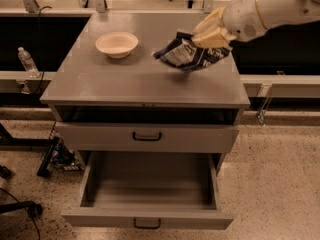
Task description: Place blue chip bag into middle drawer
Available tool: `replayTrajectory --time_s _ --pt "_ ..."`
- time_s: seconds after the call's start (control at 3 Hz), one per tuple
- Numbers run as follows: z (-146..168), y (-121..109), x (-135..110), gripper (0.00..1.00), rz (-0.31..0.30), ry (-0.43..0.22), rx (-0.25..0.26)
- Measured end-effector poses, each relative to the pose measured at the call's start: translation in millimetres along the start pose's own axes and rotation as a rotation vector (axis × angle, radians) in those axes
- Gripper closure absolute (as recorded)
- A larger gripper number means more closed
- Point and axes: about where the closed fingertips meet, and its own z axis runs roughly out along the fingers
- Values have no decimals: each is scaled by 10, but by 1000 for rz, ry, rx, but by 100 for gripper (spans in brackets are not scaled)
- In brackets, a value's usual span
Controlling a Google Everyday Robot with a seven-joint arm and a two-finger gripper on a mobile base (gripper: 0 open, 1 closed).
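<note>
Found the tool (210, 34) at upper right, above the right half of the worktop (125, 84), clamped on the upper edge of the bag (187, 56). Found the bag tilted, hanging from the tool and seemingly clear of the surface. Saw the bowl (116, 44) upright on the worktop's left half, well apart from the bag. Saw the drawer (100, 218) pulled far out at the cabinet's foot, with the shut drawer (100, 136) between it and the worktop.

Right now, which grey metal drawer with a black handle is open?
The lowest grey drawer, pulled out below the shut drawer front. The gripper, above the cabinet top, holds the dark-blue foil chip bag.
</note>
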Motion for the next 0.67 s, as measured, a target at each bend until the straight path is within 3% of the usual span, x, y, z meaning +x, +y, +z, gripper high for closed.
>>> replayTrajectory --time_s 0.33,0.67 --pt "-282 593 -264 100 -79 -82 -49" --pt "-417 1126 -442 100 -119 -155 -142"
